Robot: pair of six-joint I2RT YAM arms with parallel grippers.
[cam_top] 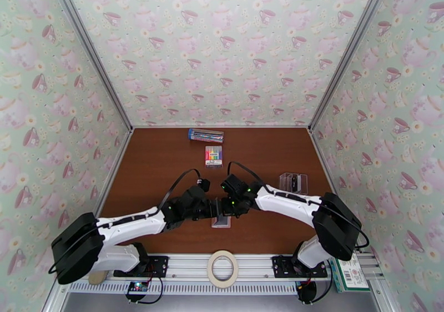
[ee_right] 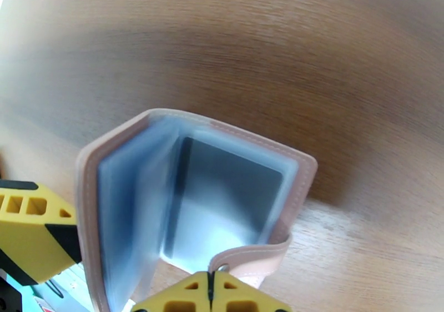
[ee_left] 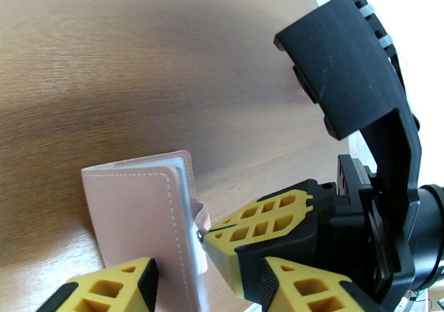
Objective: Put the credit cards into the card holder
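- From the top camera I could barely see the card holder. Both wrists crowded over it near the middle of the tabletop, and just a pale corner poked out below them.
- The holder's lower edge was cut off in both wrist views. Its inner sleeves were blurred, so I couldn't tell if any card sat in them.
- The credit cards seemed to be the dark things in a clear plastic box near the tabletop's right edge, well apart from the holder and too small to count.
- The right wrist camera gave me the inside. The holder was partly open like a book, with its grey-blue pockets facing the lens. Its pink snap strap curled down to the right tool.
- The right tool's fingers were pressed together with no gap and the strap end sat at their tips. It looked clamped on the strap.
- The left wrist camera gave me the outside: the stitched pink cover, with the right tool's yellow tip at the snap.
- The left tool was spread wide and not clamped. One finger lay against the cover, and the other sat apart from it, beyond the right tool's tip.
- At the far side lay a marker pack and a pen box. A tape roll sat on the near rail.
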